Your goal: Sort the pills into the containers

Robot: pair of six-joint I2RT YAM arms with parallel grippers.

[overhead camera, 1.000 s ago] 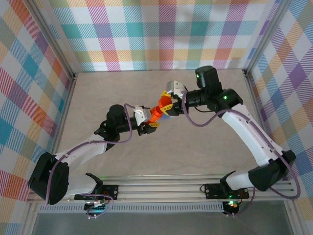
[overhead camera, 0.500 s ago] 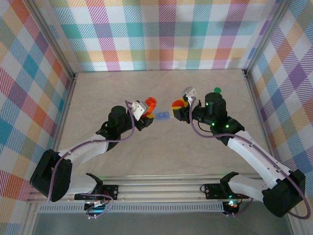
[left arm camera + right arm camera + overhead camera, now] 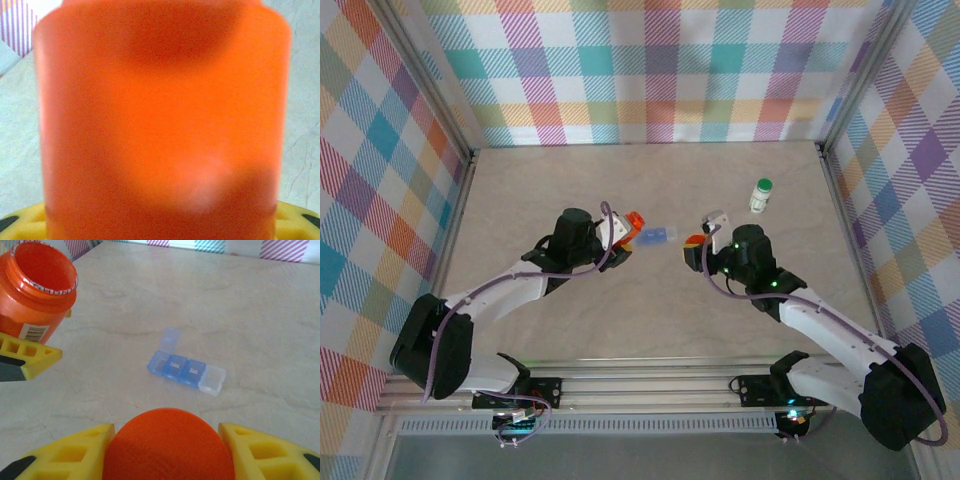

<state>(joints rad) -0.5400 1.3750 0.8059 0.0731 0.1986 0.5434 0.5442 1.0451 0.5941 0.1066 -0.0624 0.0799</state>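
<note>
Because the left end effector (image 3: pixel 626 230) is clenched on the round body of the orange bottle (image 3: pixel 41 290), whose mouth is uncapped and facing up, the main risk I see is a spill. A quick or deep tilt could send the contents out all at once. What is inside is too blurred to make out in the left wrist view. The right end effector (image 3: pixel 168 450) grips the orange cap (image 3: pixel 694 241) between its yellow fingers. The cap is smooth and domed, so a jolt could squeeze it out of that grip and drop it onto the bench (image 3: pixel 570 320). Between the two arms, near both, the blue pill box (image 3: pixel 184 368) lies flat on the bench with one small lid (image 3: pixel 170 336) flipped up. The box looks light and its compartments are narrow. A pour started from too high or off to one side would probably scatter pills across the bench, and a brush from either arm could push the box away. With both arms this close over the box, they could also bump each other. The green-capped bottle (image 3: pixel 761 194) stands upright and well apart, toward the far right, out of harm's way.
</note>
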